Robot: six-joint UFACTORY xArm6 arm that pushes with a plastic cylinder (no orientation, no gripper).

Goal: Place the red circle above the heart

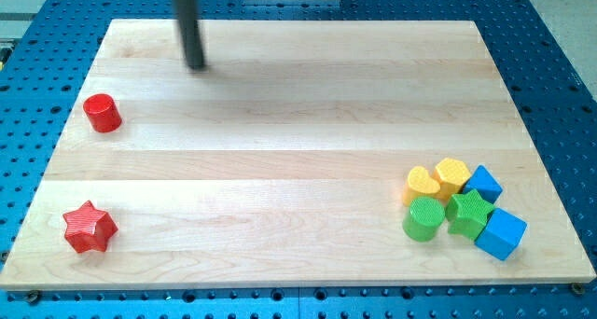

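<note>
The red circle (102,112), a short red cylinder, sits near the board's left edge. The yellow heart (423,184) lies at the lower right, at the left of a tight cluster of blocks. My tip (197,66) is at the upper left of the board, up and to the right of the red circle and apart from it. It touches no block and is far from the heart.
A red star (90,228) lies at the lower left. Around the heart are a yellow hexagon (453,175), a green circle (424,217), a green star (469,212), a blue block (484,183) and a blue cube (501,233). The wooden board (280,170) rests on a blue perforated table.
</note>
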